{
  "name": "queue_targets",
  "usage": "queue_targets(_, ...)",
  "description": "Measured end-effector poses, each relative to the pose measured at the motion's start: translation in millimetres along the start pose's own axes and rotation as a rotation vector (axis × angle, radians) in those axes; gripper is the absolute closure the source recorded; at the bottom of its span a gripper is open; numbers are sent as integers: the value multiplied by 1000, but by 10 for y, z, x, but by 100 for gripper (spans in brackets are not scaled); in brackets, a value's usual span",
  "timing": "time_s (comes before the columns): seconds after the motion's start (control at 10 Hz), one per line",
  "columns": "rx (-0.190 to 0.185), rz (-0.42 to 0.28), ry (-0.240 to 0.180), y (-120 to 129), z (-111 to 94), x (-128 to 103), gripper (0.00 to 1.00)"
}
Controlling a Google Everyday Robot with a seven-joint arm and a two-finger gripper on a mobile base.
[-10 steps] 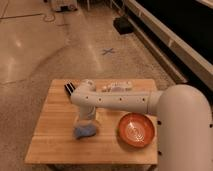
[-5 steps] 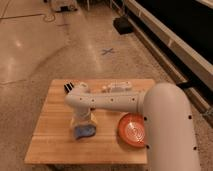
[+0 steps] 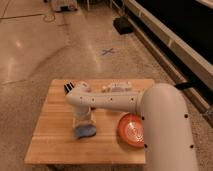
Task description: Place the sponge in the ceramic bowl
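Lowered, arm keeps hand (image 3: 83, 123) atop sponge (image 3: 85, 132).

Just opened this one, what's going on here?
The robot's single arm reaches across the wooden table. Its gripper points down directly over the light-blue sponge, which lies on the tabletop. The orange-red ceramic bowl sits to the sponge's right, partly hidden by the arm, and no sponge is visible in it. It isn't clear whether the sponge is gripped yet.
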State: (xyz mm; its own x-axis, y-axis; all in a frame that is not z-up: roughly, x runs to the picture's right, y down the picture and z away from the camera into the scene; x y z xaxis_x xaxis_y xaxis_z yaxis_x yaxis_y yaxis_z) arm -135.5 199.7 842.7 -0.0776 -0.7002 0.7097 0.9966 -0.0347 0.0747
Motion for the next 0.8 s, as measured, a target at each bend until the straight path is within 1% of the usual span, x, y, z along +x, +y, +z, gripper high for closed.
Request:
queue_targets(0.1, 1, -3, -2, -59, 2, 12, 46)
queue_targets(0.2, 2, -4, -6, -94, 2, 17, 50)
queue_targets(0.5, 1, -8, -16, 98, -37, 14, 78)
queue_targets(0.6, -1, -11, -22, 105, -44, 11, 81)
queue_targets(0.8, 2, -19, -27, -33, -59, 31, 81)
